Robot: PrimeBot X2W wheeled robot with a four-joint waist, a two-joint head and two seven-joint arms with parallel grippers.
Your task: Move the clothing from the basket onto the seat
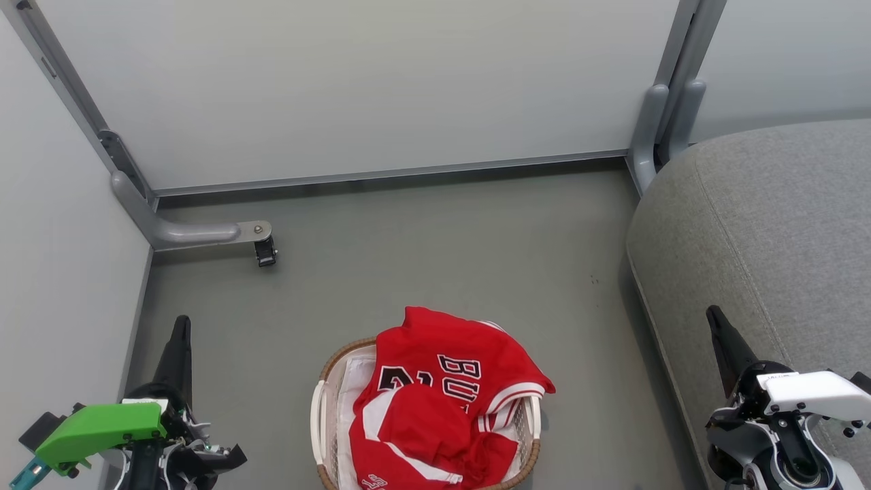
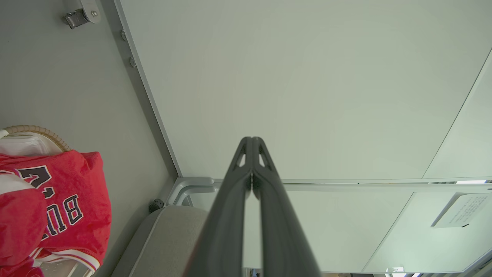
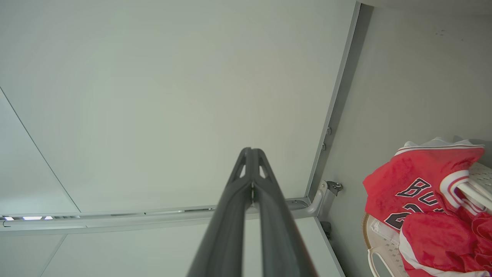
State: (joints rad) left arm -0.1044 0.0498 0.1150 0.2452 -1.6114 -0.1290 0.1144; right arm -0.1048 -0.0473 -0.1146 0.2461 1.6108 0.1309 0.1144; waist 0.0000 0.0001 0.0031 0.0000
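Clothing: lying heaped in the basket, red with white striped trim. The jersey on top is showing black letters "BU" and part of a number, and one trimmed edge is hanging over the basket's right rim.
Basket: sitting on the floor at the bottom centre of the head view, between the two grippers. A white sheet is showing inside along its left wall.
Seat: standing to the basket's right, apart from it, with bare floor lying between them.
Left gripper: pointing up at the lower left of the head view, fingers pressing together on nothing, well apart from the basket.
Right gripper: pointing up at the lower right, fingers meeting at the tips and holding nothing, showing against the seat's near edge.
Panels: pale walls enclosing the floor behind and on the left.
Caster: resting on the floor at the end of a grey foot, far left of the basket.
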